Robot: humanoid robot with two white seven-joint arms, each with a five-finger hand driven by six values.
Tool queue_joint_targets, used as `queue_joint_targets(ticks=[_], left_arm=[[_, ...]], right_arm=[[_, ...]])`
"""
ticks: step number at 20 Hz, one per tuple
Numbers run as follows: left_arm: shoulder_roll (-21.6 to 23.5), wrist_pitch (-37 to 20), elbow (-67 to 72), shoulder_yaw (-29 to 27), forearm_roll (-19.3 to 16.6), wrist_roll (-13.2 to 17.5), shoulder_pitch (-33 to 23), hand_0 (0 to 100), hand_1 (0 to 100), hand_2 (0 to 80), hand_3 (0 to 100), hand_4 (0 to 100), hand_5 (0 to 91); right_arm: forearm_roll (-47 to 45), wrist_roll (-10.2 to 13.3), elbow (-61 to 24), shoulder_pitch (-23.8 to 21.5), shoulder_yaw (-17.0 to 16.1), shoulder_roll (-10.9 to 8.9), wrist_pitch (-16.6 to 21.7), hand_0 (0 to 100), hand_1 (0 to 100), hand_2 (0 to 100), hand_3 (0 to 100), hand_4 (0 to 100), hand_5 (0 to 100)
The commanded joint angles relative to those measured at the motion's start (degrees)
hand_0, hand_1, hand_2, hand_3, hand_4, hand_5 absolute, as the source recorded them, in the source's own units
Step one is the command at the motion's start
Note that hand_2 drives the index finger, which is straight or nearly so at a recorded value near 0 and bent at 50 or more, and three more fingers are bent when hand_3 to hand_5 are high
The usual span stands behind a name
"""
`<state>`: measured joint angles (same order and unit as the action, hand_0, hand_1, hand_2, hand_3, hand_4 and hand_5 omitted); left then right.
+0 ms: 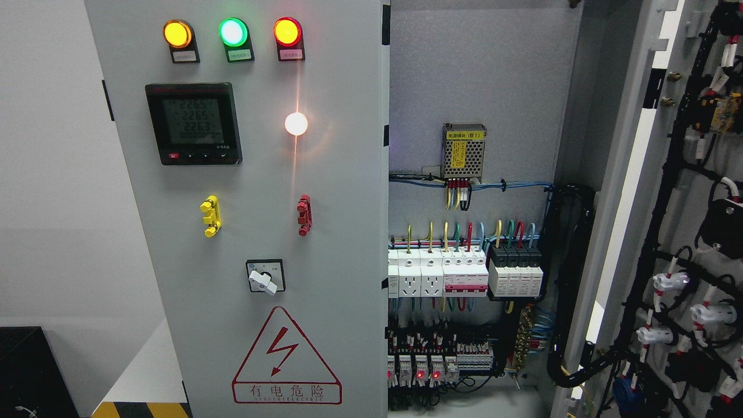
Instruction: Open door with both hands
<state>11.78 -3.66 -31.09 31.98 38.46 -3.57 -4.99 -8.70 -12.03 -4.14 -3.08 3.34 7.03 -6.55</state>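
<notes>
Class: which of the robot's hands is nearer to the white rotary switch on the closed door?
Neither can be named: no hand or arm shows in the head view. The rotary switch sits untouched on the closed left door.

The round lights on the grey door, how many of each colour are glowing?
Orange light: 1
Green light: 1
Red light: 1
White light: 1
Total: 4 lights, all on the closed left door.
</notes>
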Motion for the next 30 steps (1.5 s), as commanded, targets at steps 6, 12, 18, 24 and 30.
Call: queue_joint_targets(ticks=[6, 12, 18, 24, 30], left_arm=[[-11.2, 0.0, 31.3, -29.3, -31.1, 4.4, 2.1, 0, 0, 0.0, 0, 0, 0.0], [-13.2, 0.0, 34.2, -33.4, -37.5, 4.4, 2.1, 0, 0, 0.0, 0, 0, 0.0], [-14.5, 0.4, 36.7, -33.2, -37.6, 3.7, 2.5, 0, 0, 0.0, 0, 0, 0.0], [-15.6, 0.0, 36.6, -33.1, -37.3, -1.9, 2.5, 0, 0, 0.0, 0, 0, 0.0], [-17.0, -2.7, 36.1, -33.4, -36.6, -6.3, 2.2, 0, 0, 0.0, 0, 0, 0.0]], right_arm=[[0.0, 0.0, 0.0, 0.0, 0.0, 0.0, 0.0, 19, 0, 0, 0, 0, 0], [-0.3, 0.0, 0.0, 0.0, 0.0, 0.0, 0.0, 19, 0, 0, 0, 0, 0], [-0.1, 0.0, -0.1, 0.0, 0.0, 0.0, 0.0, 19, 0, 0, 0, 0, 0], [-0.1, 0.0, -0.1, 0.0, 0.0, 0.0, 0.0, 19, 0, 0, 0, 0, 0], [-0.1, 0.0, -0.1, 0.0, -0.1, 0.0, 0.0, 19, 0, 0, 0, 0, 0]])
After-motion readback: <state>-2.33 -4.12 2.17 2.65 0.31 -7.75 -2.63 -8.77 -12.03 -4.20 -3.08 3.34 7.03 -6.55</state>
